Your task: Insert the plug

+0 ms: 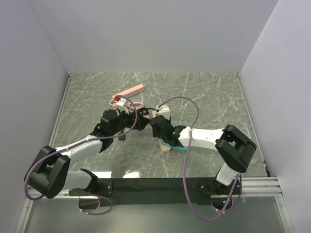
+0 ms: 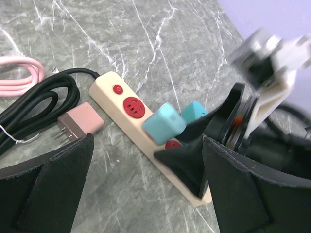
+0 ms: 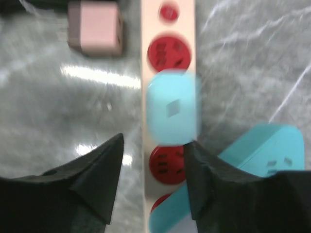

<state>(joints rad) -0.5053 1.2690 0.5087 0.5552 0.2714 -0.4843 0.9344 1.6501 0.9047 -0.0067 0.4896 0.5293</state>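
A beige power strip with red sockets lies on the marble table and also shows in the left wrist view. A teal plug, blurred, sits over a middle socket of the strip; it also shows in the left wrist view. My right gripper is open and straddles the strip just behind this plug, its right fingertip touching the plug. A long teal bar lies beside the strip. My left gripper is open and empty, well above the table, left of the strip. In the top view both grippers meet at mid-table.
A pink plug lies prongs-out left of the strip, next to a coiled black cord and a pink cable. A pink bar lies behind the grippers.
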